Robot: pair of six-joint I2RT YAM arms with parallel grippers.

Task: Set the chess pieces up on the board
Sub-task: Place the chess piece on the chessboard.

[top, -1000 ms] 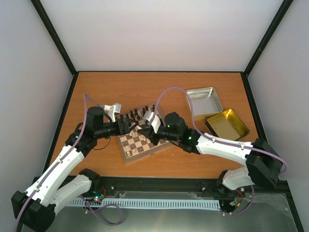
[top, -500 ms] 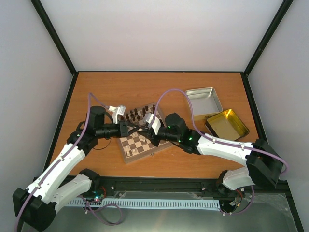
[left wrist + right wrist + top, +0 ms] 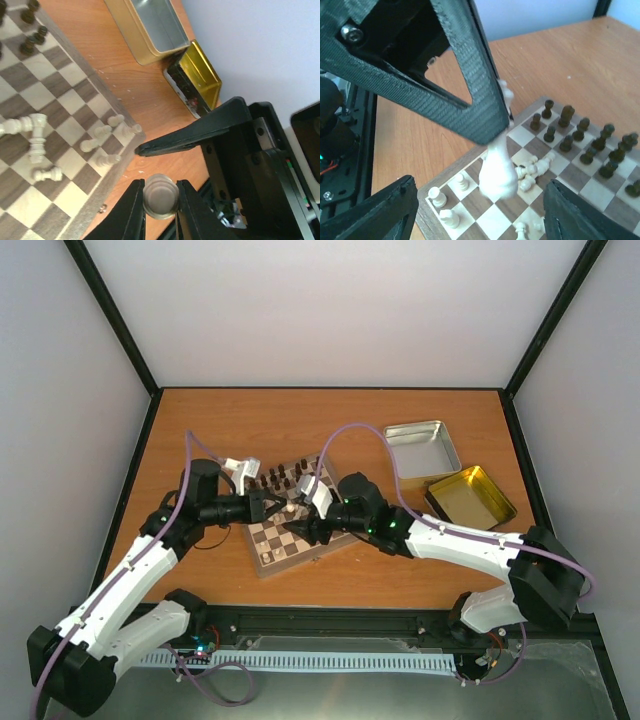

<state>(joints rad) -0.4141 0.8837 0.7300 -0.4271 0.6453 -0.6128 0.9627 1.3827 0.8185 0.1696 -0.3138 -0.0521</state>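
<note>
Left tool (image 3: 160, 190): you see it clamped on one cream chess piece (image 3: 497, 172) — hanging above the board (image 3: 272, 552).
Right tool (image 3: 480, 200): spread wide, holding nothing, over the board.
Other cream pieces (image 3: 37, 145): several toppled on the board's squares.

Bright even light, soft shadows; wrist views blur up close

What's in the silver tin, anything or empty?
Empty: the silver tin shows only its bare metal floor from above, and nothing lies inside.
</note>
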